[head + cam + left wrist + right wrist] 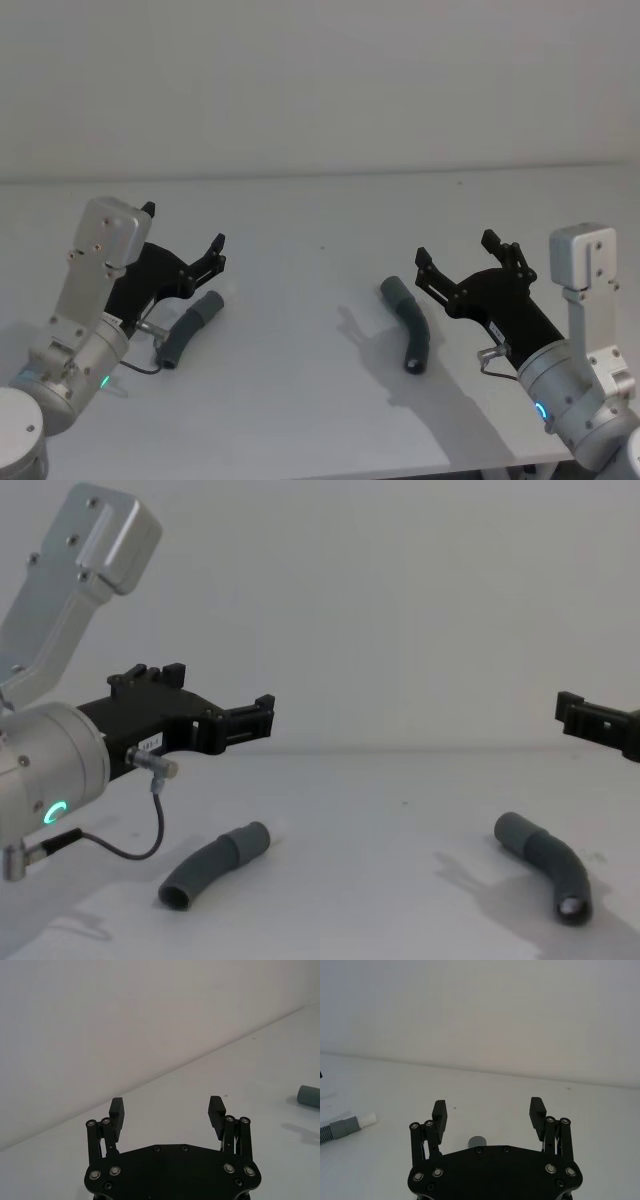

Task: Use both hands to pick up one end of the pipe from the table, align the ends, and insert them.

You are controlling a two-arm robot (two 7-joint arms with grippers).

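Two dark grey corrugated pipe pieces lie apart on the white table [300,400]. The left piece [190,328] [215,862] lies just below my left gripper [184,226] [220,690], which hovers open and empty above it. The right wrist view shows this piece's cuffed end [345,1127] with a white tip [367,1120]. The right piece [408,320] [545,865] curves beside my right gripper [456,247] [572,708], also open and holding nothing. Its grey cuff [477,1141] peeks out under the right gripper [487,1107] and shows in the left wrist view [310,1096], beyond the left gripper [166,1105].
A plain pale wall [320,80] rises behind the table's far edge. Bare white tabletop lies between the two pieces. A thin black cable [140,845] loops under the left wrist.
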